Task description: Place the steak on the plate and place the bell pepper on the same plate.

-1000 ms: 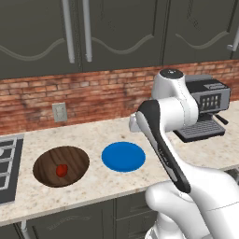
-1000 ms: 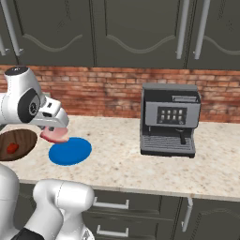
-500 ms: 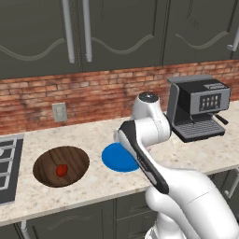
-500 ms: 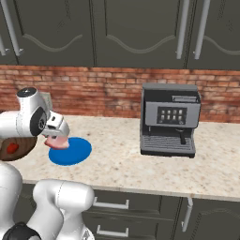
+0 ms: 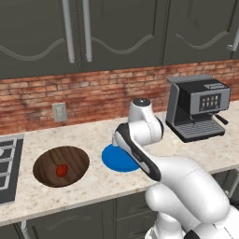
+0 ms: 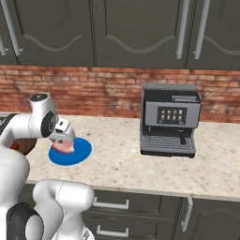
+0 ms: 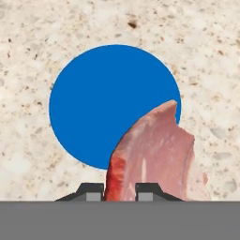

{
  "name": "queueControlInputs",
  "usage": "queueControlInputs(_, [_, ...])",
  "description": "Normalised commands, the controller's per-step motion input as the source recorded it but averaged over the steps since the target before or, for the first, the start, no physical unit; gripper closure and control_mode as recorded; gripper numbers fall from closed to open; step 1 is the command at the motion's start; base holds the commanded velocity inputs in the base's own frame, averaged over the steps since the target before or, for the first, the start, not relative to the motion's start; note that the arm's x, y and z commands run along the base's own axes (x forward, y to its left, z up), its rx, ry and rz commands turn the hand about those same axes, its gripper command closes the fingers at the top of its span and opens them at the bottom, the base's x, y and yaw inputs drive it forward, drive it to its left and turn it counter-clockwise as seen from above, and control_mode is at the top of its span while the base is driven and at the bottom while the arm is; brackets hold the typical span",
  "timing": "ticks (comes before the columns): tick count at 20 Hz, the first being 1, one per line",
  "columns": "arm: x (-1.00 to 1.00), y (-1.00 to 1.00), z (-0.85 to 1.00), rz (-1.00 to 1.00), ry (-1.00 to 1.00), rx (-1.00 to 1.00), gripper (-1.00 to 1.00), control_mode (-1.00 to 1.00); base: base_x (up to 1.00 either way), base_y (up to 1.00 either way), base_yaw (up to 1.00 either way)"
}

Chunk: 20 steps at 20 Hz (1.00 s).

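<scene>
The steak [image 7: 157,154] is clamped between the fingers of the gripper [image 7: 119,190] and held above the blue plate [image 7: 93,98], toward the plate's 5 o'clock edge in the hand view. The bell pepper [image 5: 61,170] lies on the wooden board [image 5: 74,156], at the plate's 9 o'clock. The first placement appears underway; lowering and release are judged next.
</scene>
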Motion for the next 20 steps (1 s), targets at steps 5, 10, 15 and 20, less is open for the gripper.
queueControlInputs(5, [0.09, 0.00, -0.50, 0.00, 0.07, 0.00, 1.00, -1.00, 0.00, 0.00, 0.00])
queueControlInputs(10, [0.22, 0.00, -0.01, 0.00, 0.00, 0.00, 1.00, -1.00, 0.00, 0.00, 0.00])
queueControlInputs(15, [0.36, 0.00, -0.07, 0.00, 0.00, 0.00, 1.00, -1.00, 0.00, 0.00, 0.00])
queueControlInputs(20, [0.09, 0.00, -0.17, 0.00, 0.00, 0.00, 1.00, -1.00, 0.00, 0.00, 0.00])
